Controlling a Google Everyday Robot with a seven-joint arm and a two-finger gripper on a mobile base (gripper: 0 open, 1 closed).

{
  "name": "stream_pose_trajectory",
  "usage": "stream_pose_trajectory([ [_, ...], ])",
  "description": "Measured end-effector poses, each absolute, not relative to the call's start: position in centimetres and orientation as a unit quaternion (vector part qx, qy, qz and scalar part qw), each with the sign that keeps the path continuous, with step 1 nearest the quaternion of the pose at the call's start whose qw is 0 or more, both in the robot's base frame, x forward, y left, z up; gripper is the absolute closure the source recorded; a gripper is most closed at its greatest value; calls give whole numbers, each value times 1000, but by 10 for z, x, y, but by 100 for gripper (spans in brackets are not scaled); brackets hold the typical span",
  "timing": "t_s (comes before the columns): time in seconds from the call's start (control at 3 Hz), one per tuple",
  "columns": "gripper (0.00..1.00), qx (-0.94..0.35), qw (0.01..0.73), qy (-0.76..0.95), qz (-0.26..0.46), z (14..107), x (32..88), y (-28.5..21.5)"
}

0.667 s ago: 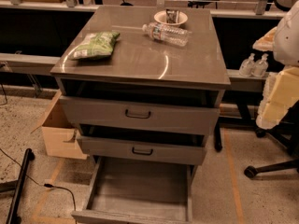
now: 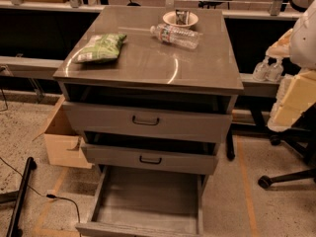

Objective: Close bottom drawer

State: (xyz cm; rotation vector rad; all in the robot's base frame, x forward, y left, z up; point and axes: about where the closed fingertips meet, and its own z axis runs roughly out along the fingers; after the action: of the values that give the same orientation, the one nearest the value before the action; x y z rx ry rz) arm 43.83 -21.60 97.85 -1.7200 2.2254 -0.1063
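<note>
The grey-brown cabinet point(image 2: 148, 68) has three drawers, all partly open. The bottom drawer point(image 2: 148, 199) is pulled out the farthest. Its long shallow grey tray is empty, and its front panel point(image 2: 133, 229) is cut off by the lower frame edge. The middle drawer point(image 2: 150, 158) and top drawer point(image 2: 145, 120) stick out a little, each with a dark loop handle. Only white and cream parts of my arm point(image 2: 298, 93) and gripper show at the right edge, level with the top drawer. My gripper is partly cut off.
A green bag point(image 2: 98, 47), a lying water bottle point(image 2: 175, 35) and a bowl point(image 2: 180, 19) sit on the cabinet top. An open cardboard box point(image 2: 61, 142) stands to the cabinet's left. A chair base point(image 2: 286, 177) is on the right, and a black pole point(image 2: 19, 196) and cable lie on the floor at the left.
</note>
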Motion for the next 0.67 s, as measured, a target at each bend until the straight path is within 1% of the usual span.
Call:
stream_pose_trajectory([
  [0.33,38,-605,158,780,-24,938,437,-219],
  [0.67,60,-619,167,767,13,865,434,-211],
])
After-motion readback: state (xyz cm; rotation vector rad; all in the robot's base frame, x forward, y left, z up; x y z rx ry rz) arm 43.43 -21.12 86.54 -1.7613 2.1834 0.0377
